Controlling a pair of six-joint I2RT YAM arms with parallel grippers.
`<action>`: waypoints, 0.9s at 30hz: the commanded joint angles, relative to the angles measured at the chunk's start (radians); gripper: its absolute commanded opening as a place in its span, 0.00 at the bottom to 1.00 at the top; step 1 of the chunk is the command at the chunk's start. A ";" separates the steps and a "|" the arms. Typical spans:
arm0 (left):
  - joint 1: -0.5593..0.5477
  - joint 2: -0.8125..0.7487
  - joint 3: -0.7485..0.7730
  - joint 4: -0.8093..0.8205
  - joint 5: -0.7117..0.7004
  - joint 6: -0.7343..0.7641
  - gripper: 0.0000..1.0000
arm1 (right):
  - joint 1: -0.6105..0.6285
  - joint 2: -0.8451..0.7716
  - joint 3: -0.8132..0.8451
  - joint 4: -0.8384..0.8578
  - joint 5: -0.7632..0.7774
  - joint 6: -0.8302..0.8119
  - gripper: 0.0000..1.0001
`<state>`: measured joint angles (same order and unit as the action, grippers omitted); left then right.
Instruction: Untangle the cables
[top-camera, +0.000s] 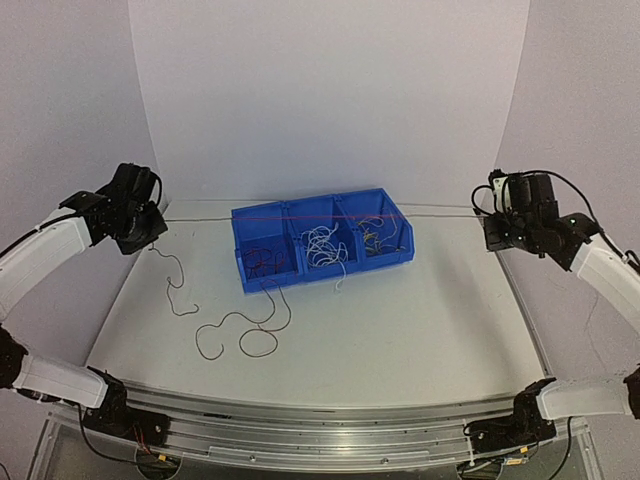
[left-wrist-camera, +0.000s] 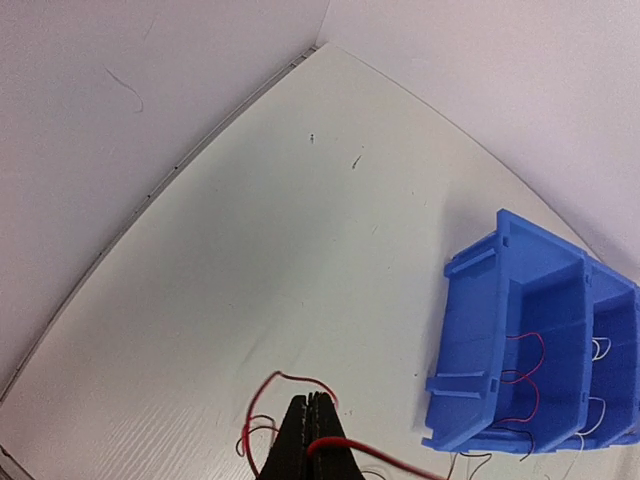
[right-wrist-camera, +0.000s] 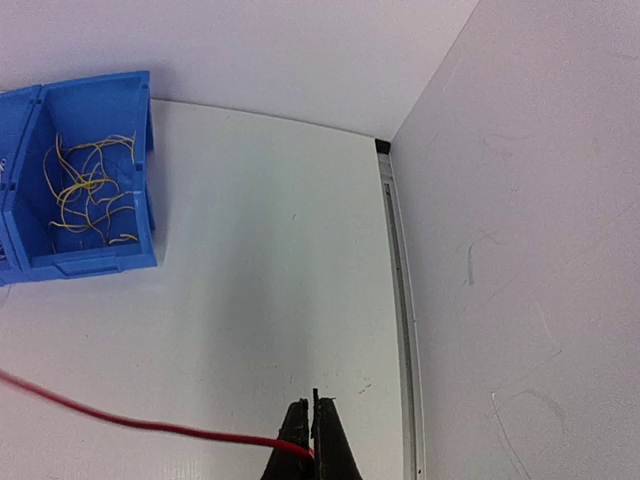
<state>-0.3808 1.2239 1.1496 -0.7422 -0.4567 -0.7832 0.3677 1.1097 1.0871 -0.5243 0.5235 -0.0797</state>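
Left gripper (top-camera: 152, 226) and right gripper (top-camera: 489, 222) are up near the table's far corners, both close to the side walls, with little room outward. Each has its fingers closed, pinching one end of a red cable (top-camera: 310, 217). The cable runs taut and about level between them, passing over the rear part of the blue bin (top-camera: 262, 215).

The bin sits mid-table toward the back, its rear rim near the back wall. There are dark red cables (top-camera: 263, 260) in its left compartment, white cables (top-camera: 325, 246) in the middle and yellow-orange cables (top-camera: 372, 238) in the right. A few white strands hang over the front rim.

The table (top-camera: 430, 330) has wide bare room in front of the bin and to its right. At front left, a loose dark cable (top-camera: 240, 317) lies in loops, and it runs up over the bin's front rim into the left compartment. Cannot tell whether it is the same cable as the taut one.

Both wrist views cut the fingers off at the bottom edge, so only the closed tips show. In the left wrist view, red slack curls beneath the tips and runs out of frame. The bin tangles are too fine to separate strand by strand.
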 joint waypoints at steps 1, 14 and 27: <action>0.054 -0.074 0.013 -0.022 0.024 0.024 0.00 | -0.087 0.015 0.001 -0.066 -0.070 0.072 0.00; 0.084 -0.060 0.028 0.369 0.814 0.129 0.00 | -0.008 0.201 0.089 0.080 -1.045 0.403 0.02; 0.005 0.207 0.438 0.461 0.969 0.114 0.00 | 0.220 0.307 0.167 0.138 -1.012 0.350 0.83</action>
<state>-0.3722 1.3931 1.3972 -0.3383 0.4535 -0.6800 0.5994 1.4715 1.2829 -0.4084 -0.5066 0.2778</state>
